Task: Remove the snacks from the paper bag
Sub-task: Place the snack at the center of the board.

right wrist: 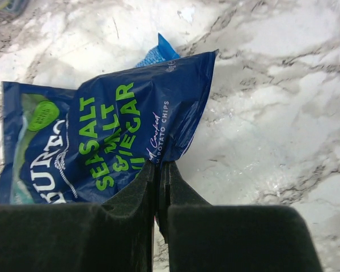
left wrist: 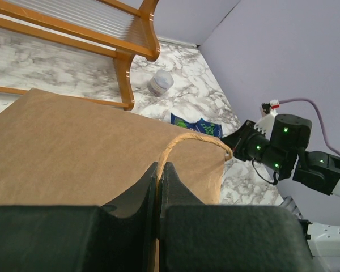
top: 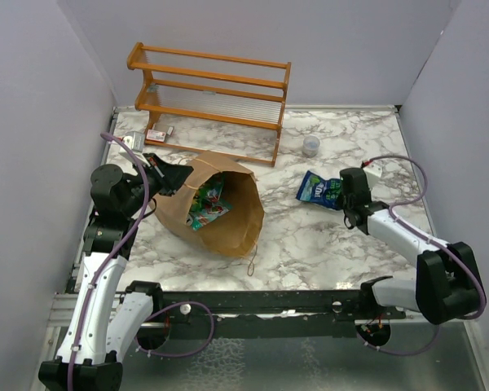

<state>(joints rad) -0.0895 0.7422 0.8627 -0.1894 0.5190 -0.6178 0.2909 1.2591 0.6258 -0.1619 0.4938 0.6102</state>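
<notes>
The brown paper bag (top: 220,213) lies on its side at centre left, its mouth turned up toward the camera. Green, blue and red snack packets (top: 205,204) show inside it. My left gripper (top: 173,174) is shut on the bag's twisted paper handle (left wrist: 184,139), pinched between the fingertips at the bag's upper left rim. A dark blue chip pouch (top: 316,189) with green lettering lies on the marble to the right. My right gripper (top: 342,194) is shut on that pouch's (right wrist: 102,141) lower corner.
A wooden rack (top: 212,94) stands at the back. A small clear cup (top: 310,146) sits beside its right end, and a small red-and-white flat packet (top: 156,134) lies under its left end. White walls close in the marble table (top: 350,236).
</notes>
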